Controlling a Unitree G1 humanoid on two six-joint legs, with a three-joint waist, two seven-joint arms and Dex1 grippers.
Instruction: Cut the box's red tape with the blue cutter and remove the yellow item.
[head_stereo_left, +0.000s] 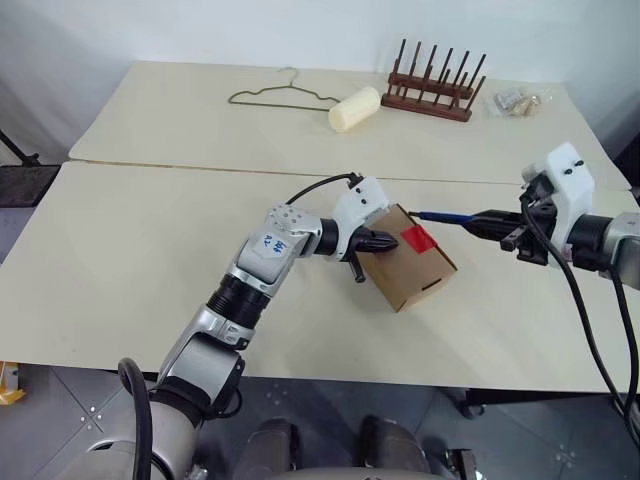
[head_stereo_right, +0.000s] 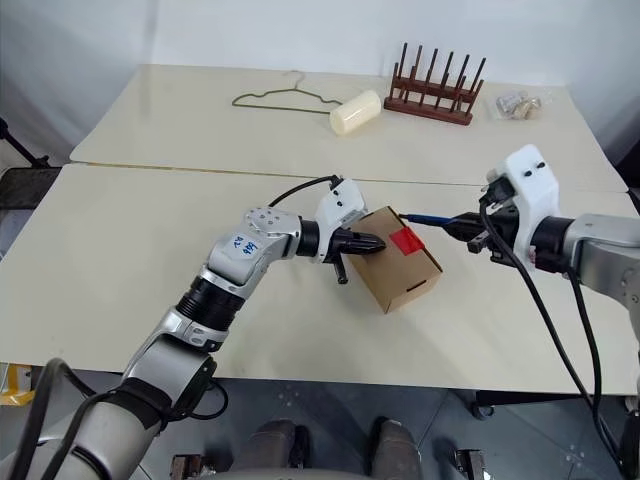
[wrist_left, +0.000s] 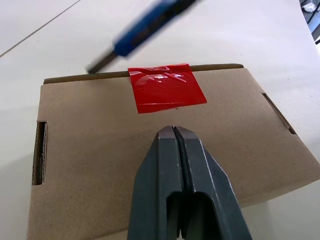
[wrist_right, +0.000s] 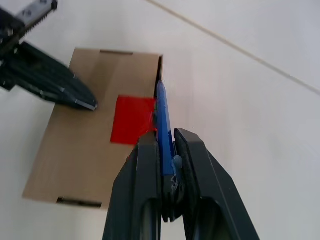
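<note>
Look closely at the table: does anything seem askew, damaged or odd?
Only slightly: the red tape on the brown cardboard box lies wrinkled, not flat. The box itself sits skewed to the table's edge. Nothing looks spilled or torn.

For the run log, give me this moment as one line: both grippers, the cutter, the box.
left gripper: shut, pressing box top | right gripper: shut on blue cutter | cutter tip: at box edge by red tape | box: closed

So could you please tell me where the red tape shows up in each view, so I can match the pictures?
Left eye view: red tape on the box, right of centre.
Right eye view: on the box top, right of centre.
Left wrist view: upper middle, beyond the left gripper.
Right wrist view: centre, beside the blue cutter.
Shared landmark: the box's edge along the tape.
</note>
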